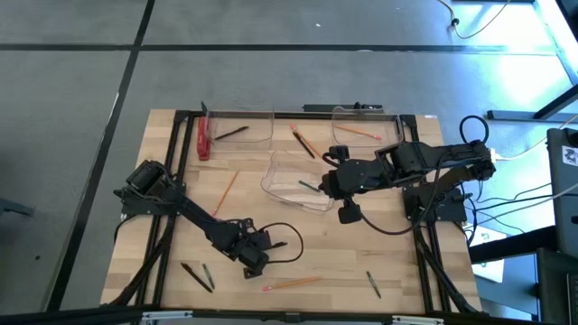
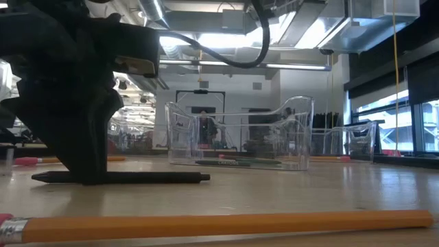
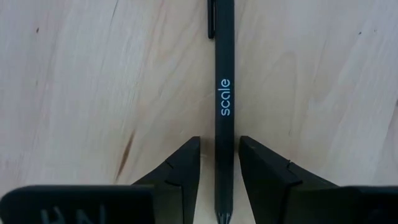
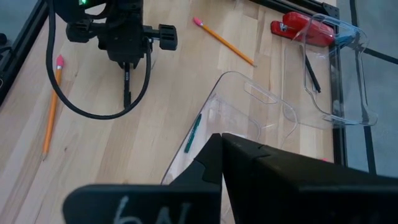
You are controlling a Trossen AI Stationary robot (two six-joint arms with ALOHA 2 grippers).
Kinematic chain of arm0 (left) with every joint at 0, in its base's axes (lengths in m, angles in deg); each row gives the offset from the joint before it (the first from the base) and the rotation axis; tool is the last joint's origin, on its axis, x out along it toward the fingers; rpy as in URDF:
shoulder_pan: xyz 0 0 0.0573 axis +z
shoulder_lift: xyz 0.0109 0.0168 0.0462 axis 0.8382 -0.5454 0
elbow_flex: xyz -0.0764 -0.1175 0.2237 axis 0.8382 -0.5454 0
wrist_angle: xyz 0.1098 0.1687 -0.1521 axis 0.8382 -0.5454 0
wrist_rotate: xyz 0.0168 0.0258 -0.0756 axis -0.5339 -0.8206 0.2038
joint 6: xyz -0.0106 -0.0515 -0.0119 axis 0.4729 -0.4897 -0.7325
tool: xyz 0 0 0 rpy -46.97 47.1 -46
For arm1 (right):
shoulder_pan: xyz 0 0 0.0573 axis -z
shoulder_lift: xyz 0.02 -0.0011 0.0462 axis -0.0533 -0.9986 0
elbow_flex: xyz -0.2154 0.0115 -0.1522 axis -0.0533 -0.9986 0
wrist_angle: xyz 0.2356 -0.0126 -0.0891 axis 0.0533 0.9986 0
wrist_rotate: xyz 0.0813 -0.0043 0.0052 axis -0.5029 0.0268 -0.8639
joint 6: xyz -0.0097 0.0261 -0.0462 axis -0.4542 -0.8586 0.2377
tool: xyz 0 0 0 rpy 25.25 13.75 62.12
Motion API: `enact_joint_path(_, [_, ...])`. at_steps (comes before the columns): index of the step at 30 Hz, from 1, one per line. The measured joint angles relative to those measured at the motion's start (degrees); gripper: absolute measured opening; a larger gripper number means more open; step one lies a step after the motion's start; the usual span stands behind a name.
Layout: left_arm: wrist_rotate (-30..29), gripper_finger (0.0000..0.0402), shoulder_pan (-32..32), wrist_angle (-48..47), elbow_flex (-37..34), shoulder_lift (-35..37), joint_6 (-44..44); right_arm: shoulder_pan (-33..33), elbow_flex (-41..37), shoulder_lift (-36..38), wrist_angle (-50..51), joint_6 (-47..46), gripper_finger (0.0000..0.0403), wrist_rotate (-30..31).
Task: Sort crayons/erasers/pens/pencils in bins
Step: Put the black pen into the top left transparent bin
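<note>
A black pen (image 3: 224, 93) printed "scale" lies flat on the wooden table. My left gripper (image 3: 219, 142) points down over one end of it, open, one finger on each side of the barrel with a thin gap. From across the table the same pen (image 4: 126, 87) sticks out below that gripper (image 1: 256, 262). My right gripper (image 4: 219, 149) is shut with nothing in it. It hangs above the right edge of the centre bin (image 1: 293, 185), which holds a green crayon (image 4: 193, 134).
Two more clear bins stand at the far edge, the left one (image 1: 239, 126) with a black pen, the right one (image 1: 366, 126) with an orange pencil. A red stapler (image 1: 204, 140) lies beside the left one. Loose pencils (image 1: 291, 283) (image 1: 226, 188) (image 1: 302, 142) and short dark sticks (image 1: 197, 274) (image 1: 373, 284) lie about.
</note>
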Motion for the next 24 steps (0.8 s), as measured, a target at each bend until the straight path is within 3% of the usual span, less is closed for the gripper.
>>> enact_joint_path(4, [-0.03, 0.0096, 0.0, -0.09, -0.07, -0.09, 0.21, 0.0, -0.02, 0.0, 0.0, 0.02, 0.0005, 0.0])
enact_joint_path(15, [-0.86, 0.0011, -0.02, 0.26, -0.07, -0.26, 0.47, 0.0, -0.02, 0.0, 0.0, 0.02, 0.0005, 0.0])
enact_joint_path(24, [-0.71, 0.0007, -0.04, 0.26, -0.18, 0.08, 0.45, 0.0, -0.02, 0.0, 0.0, 0.02, 0.0005, 0.0])
